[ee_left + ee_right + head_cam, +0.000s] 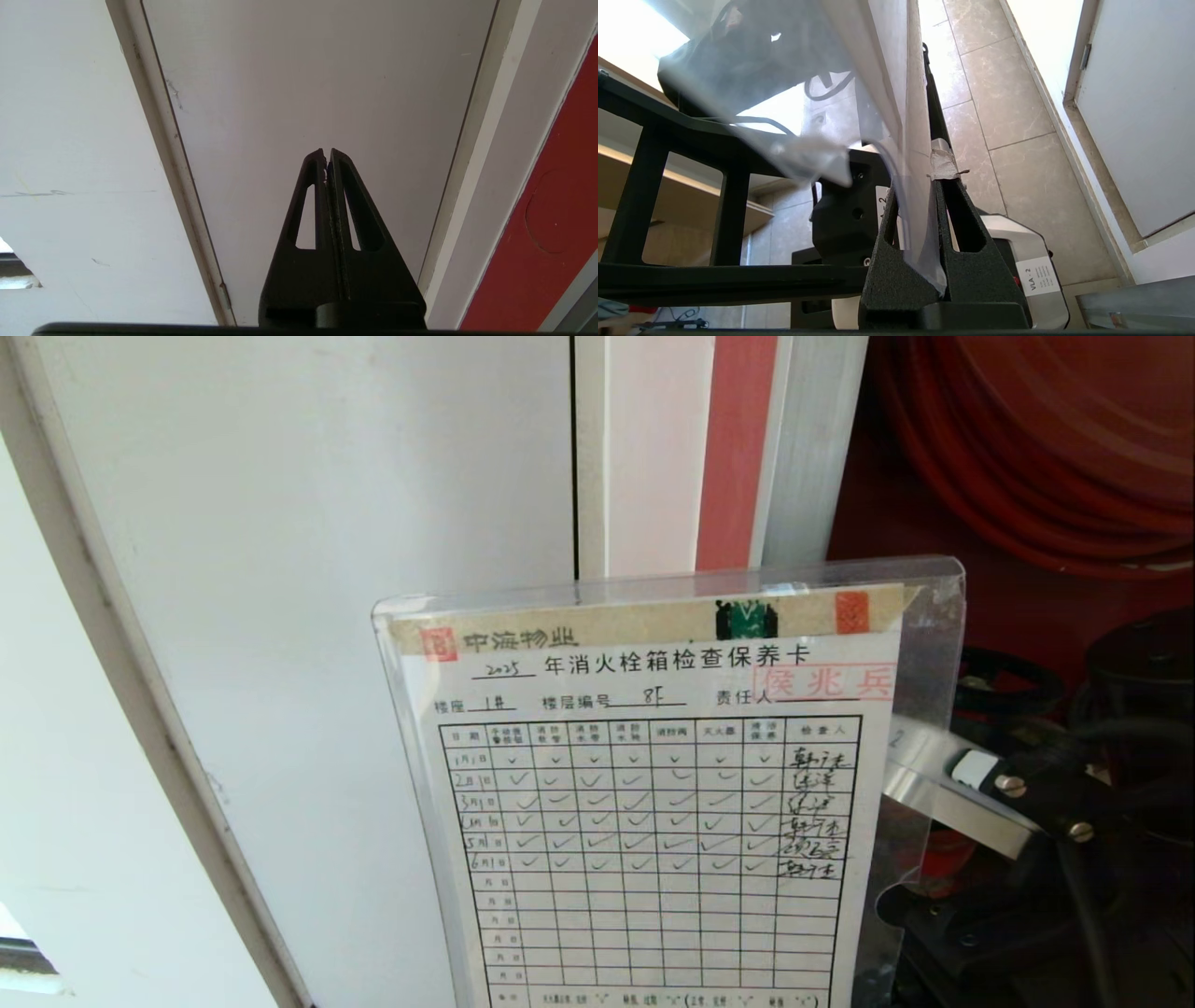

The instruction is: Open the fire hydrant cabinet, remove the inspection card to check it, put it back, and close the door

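The inspection card [653, 821], a printed table with ticks and signatures in a clear plastic sleeve, stands upright close before the head camera. My right gripper [943, 775] is shut on the sleeve's right edge. In the right wrist view the card [896, 93] shows edge-on, pinched between the black fingers of the right gripper [920, 184]. Behind the card the fire hydrant cabinet [934, 504] stands open, showing its red interior and red hose reel [1055, 439]. Its door is out of view. My left gripper [327, 151] is shut and empty, pointing at a white panel [303, 84].
A plain white door [308, 569] fills the left of the head view, next to the cabinet's aluminium frame [812, 448]. Black valve handwheels [1008, 681] sit low in the cabinet behind my right arm. The right wrist view shows tiled floor [1008, 93] and my own base [1036, 261].
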Controlling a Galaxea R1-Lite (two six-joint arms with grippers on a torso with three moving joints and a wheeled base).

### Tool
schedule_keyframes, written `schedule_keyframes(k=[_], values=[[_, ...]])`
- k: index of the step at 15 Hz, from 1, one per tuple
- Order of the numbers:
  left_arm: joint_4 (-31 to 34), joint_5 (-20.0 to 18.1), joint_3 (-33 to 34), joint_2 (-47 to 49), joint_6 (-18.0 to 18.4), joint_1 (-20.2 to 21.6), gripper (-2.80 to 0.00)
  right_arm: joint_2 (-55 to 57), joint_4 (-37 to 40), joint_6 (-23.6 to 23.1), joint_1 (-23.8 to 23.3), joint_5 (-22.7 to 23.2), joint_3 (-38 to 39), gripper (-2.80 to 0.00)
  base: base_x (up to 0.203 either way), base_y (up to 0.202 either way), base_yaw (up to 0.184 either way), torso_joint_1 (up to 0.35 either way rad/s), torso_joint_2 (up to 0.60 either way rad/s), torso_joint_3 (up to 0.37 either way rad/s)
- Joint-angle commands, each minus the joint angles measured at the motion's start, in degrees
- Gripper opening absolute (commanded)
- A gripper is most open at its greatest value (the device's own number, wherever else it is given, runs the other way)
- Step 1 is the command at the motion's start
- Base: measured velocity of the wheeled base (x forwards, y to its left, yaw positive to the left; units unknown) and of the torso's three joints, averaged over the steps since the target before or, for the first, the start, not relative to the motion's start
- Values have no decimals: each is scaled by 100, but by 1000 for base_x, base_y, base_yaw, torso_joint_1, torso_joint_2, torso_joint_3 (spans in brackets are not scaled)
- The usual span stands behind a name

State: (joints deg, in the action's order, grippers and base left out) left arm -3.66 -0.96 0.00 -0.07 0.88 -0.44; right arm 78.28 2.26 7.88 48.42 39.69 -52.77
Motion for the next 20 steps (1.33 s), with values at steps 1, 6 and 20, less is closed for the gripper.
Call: schedule_keyframes(k=[1,6,20], values=[[-4,0,132,7,0,0,-280,-50,3,12,7,21,10,-280,0,0,0,0,0,0],[-4,0,132,3,0,0,-280,-297,20,151,6,21,29,-280,0,0,0,0,0,0],[-4,0,132,7,0,0,-280,-2476,1433,486,-70,-2426,240,-280,0,0,0,0,0,0]])
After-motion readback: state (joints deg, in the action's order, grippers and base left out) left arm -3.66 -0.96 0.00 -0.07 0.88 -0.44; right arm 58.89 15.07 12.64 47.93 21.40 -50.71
